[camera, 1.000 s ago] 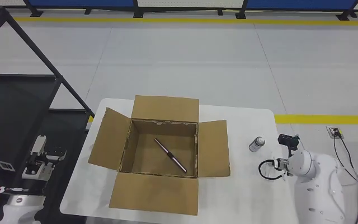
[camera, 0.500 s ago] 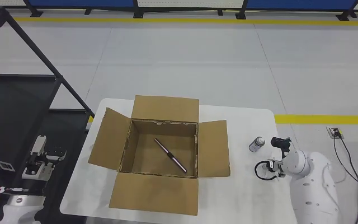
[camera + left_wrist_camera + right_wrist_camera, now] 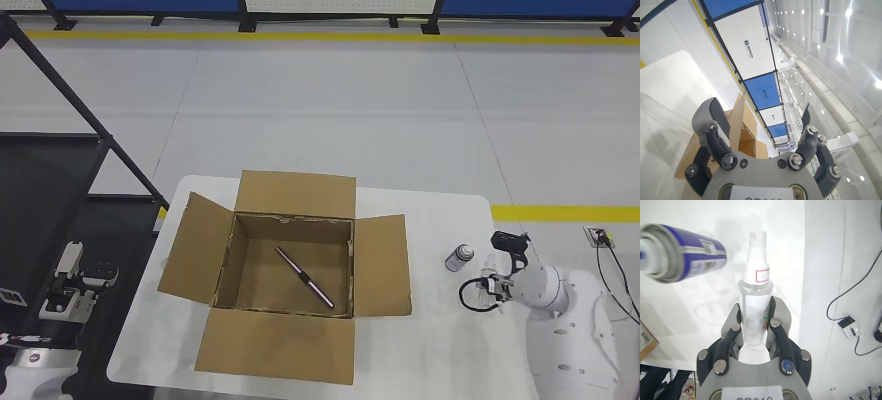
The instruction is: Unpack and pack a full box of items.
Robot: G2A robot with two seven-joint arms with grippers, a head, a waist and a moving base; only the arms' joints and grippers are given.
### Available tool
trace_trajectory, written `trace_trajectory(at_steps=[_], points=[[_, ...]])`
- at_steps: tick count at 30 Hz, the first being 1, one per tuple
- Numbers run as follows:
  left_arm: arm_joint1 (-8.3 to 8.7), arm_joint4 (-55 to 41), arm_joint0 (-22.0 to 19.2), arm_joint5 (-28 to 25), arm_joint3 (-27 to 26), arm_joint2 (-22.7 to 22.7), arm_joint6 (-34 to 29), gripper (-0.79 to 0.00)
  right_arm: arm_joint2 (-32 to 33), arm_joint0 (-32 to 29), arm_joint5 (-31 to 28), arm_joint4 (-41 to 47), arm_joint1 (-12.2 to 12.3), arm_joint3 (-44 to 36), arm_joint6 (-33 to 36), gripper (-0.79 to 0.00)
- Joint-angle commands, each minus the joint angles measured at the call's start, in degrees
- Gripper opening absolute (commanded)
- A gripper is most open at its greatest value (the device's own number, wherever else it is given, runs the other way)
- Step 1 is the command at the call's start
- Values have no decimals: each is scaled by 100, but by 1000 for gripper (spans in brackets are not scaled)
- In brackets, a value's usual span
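Note:
An open cardboard box (image 3: 295,192) sits mid-table with a slim dark pen-like item (image 3: 303,276) lying on its floor. My right gripper (image 3: 755,308) is shut on a clear spray bottle (image 3: 756,291) with a white pump top, held over the white table near its right edge. A blue and silver spray can (image 3: 687,256) stands close beside the bottle, and is the small can (image 3: 459,257) right of the box. My right arm (image 3: 535,288) is at the table's right side. My left gripper (image 3: 761,111) is open and holds nothing, tilted upward, with the box (image 3: 745,121) beyond it.
A black cart (image 3: 60,220) with equipment stands left of the table. Cables and a small power box (image 3: 849,328) lie on the floor past the table's right edge. Bare white tabletop (image 3: 440,340) lies between the box and the right arm.
My right wrist shifted a little toward the can, then back away and toward the far side. The box, the pen-like item and the can stayed put.

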Motion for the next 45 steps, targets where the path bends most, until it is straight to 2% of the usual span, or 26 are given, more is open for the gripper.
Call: trace_trajectory(at_steps=[1,4,7,11,15,20,29,39,45], points=[[0,0,0,0,0,0,0,0,-47,-216,138,191,-17,-986,-189,-785],[0,0,0,0,0,0,0,0,-194,-641,244,564,-49,-2266,-451,-785],[0,0,0,0,0,0,0,0,-469,-923,241,923,-76,-3196,-726,-785],[0,0,0,0,0,0,0,0,-1002,-1035,202,1057,-97,-3781,-993,-785],[0,0,0,0,0,0,0,0,-1785,-884,9,1245,-123,-3863,-1097,-785],[0,0,0,0,0,0,0,0,-3016,-307,-129,1226,-200,-3160,-987,-785],[0,0,0,0,0,0,0,0,-5006,1175,113,968,-566,-870,-1191,-785],[0,0,0,0,0,0,0,0,-6060,2469,213,1440,-1121,1969,-1411,-785],[0,0,0,0,0,0,0,0,-6504,2903,153,1671,-1471,3184,-1583,-785]])
